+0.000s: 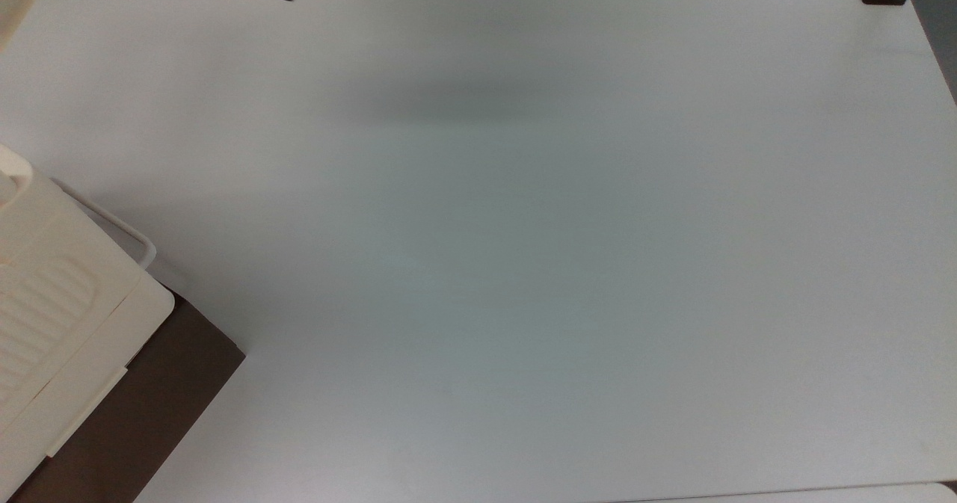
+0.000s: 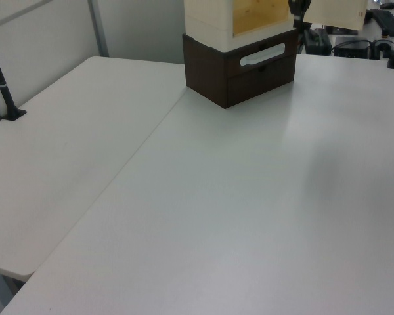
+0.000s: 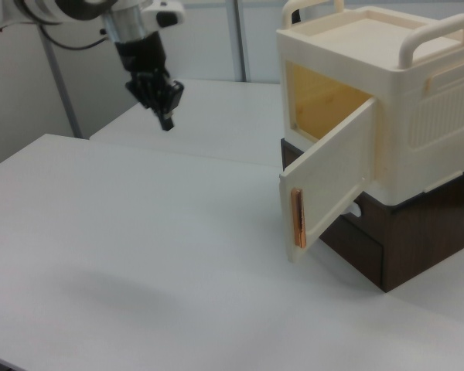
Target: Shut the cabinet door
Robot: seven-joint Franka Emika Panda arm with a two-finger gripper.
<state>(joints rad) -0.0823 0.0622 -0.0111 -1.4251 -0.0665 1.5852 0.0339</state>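
The cabinet door (image 3: 329,184) stands swung open from the cream cabinet (image 3: 406,100), an orange-brown strip along its free edge; the cabinet sits on a dark brown drawer unit (image 3: 387,236) at the right view's right; white table (image 3: 139,263) lies bare before it; the gripper (image 3: 167,117) hangs well apart at upper left, fingers pressed together, holding nothing.

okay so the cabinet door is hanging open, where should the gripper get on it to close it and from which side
Probably best not pinched but pushed: the cabinet door stands swung out from the cream cabinet. Bring the gripper to the outer face near the free edge with the orange-brown strip, farthest from the hinge, coming from the right view's near side.
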